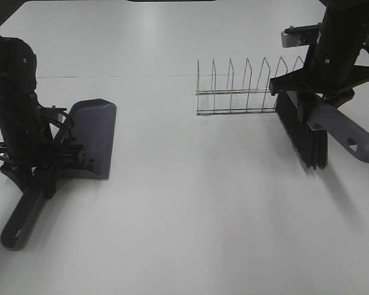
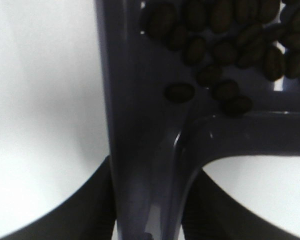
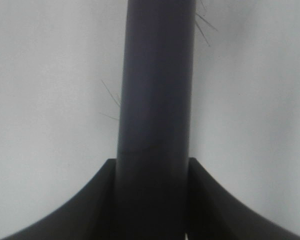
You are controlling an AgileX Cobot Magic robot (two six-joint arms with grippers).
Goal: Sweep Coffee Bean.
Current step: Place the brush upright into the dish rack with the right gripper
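at the left edge of the exterior view, the left arm [image 1: 15,110] came down onto the dustpan [image 1: 95,132]. the left jaws were closed on its handle [image 1: 21,221], one on each side of the stem in the wrist view. the dustpan's long axis ran from the handle end, near the front left corner of the tabletop [image 1: 190,215], back and rightward to the pan. the pan's long straight lip faced right, toward the middle. whether the pan was touching the tabletop could not be told.

the beans [image 2: 225,35] lay inside the dustpan [image 2: 135,125], seen best by the left wrist camera. they were bunched in a loose cluster against the rear wall where the handle joins, their long axes pointing every way. one bean [image 2: 179,92] sat slightly apart from the rest.

a wide stretch of tabletop separated the dustpan from the brush. behind it, right of centre, a wire rack [image 1: 246,86] stood with its length running left to right, its right end just beside the brush.

at the right, the right jaws were closed around the brush handle [image 3: 157,100]. the bristles [image 1: 301,132] pointed down, their row running from back to front. the handle [image 1: 350,135] stuck out toward the right edge.
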